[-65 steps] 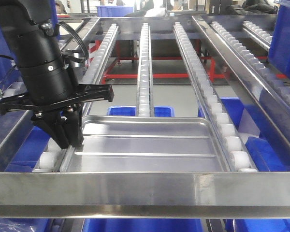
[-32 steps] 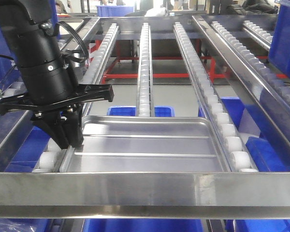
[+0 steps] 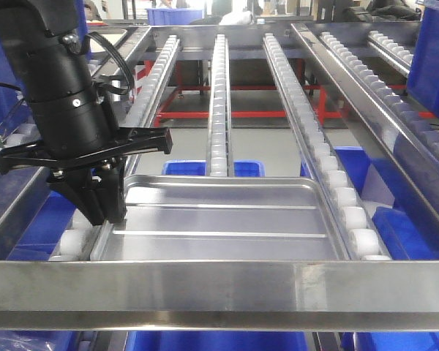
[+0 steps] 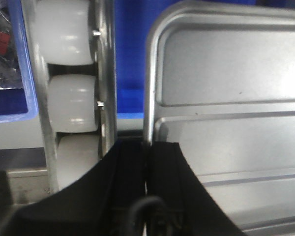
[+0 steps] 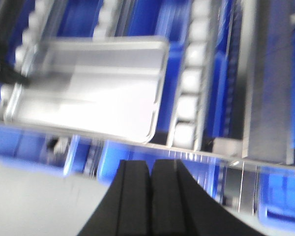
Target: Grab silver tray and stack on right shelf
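Three lanes of big white rollers [image 3: 218,110] carry the silver tray [image 3: 227,219], seated just behind a steel front rail [image 3: 219,289]. The tray's left rim is clamped between the fingers of the left gripper [image 4: 147,147]. The right gripper [image 5: 150,167] is closed on nothing; the tray lies ahead and to its left.

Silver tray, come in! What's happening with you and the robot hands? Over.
Left gripper shut on left rim of silver tray. Right gripper shut, empty, clear of tray. Tray flat on white rollers, steel front rail along its near edge.
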Robot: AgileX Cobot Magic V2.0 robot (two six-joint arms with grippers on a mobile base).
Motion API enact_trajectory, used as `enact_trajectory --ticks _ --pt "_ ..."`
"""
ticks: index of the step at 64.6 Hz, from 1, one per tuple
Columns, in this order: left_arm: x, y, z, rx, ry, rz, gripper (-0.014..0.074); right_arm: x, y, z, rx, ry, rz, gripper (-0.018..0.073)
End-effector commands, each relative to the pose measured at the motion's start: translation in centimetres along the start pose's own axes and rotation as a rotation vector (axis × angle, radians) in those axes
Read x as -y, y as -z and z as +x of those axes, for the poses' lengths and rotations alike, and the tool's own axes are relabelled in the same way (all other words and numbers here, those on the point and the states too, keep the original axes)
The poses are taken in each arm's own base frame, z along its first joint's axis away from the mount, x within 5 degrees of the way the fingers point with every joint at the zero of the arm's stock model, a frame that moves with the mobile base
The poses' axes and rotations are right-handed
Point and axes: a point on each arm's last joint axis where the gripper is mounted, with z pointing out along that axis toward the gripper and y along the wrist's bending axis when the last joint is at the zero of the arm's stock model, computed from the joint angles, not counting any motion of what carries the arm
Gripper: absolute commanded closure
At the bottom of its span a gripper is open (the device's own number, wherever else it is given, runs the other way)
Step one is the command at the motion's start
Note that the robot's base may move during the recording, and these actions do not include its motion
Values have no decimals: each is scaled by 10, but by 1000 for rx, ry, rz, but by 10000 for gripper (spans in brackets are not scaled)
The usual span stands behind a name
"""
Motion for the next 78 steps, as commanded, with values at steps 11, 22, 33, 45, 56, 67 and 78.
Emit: enact_trajectory --ticks 11,22,33,45,56,67,78 --pt "5 21 -2 29 -8 19 697 -13 -41 -33 -80 48 13 507" --pt "5 21 -2 29 -8 19 697 -20 -78 -54 -191 44 37 500" --pt "5 21 -2 29 -8 19 697 -29 -116 -78 -309 41 47 500" --pt "5 21 -2 29 -8 19 697 -35 -152 -93 -439 36 56 500" --pt "5 21 -2 29 -8 19 697 -34 -170 -103 -450 10 67 465" --pt "5 21 -2 29 -8 19 697 -22 -170 -107 -446 -8 101 215" --pt "5 21 -2 28 -7 21 697 -14 -171 -111 -418 -29 142 240"
